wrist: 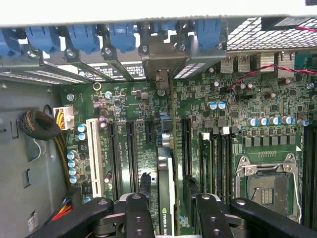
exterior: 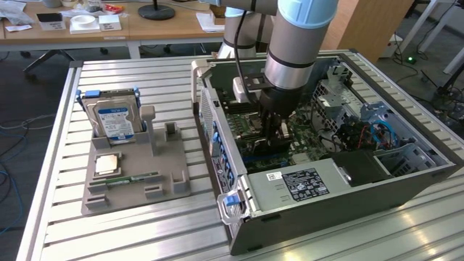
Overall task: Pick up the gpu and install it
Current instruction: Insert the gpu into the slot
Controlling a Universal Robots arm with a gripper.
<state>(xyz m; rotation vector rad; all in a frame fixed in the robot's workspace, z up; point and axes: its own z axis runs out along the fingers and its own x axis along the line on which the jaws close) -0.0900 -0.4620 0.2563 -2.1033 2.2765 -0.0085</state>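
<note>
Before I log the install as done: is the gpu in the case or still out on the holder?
In. The gpu stands on edge on the motherboard, its bracket at the case's rear slots, between the gripper fingers. Full seating: cannot tell.

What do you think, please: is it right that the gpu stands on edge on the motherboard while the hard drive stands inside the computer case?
Not quite: the hard drive stands in the grey holder outside the computer case, as the exterior view shows.

hidden: gripper [exterior: 274, 142] tips behind case [exterior: 326, 204] wall in the exterior view | cut off: gpu [wrist: 167, 191] lower end and finger [wrist: 139, 218] bases at wrist view's edge | too small to read: hard drive [exterior: 116, 122] label, power supply [exterior: 305, 184] sticker
</note>
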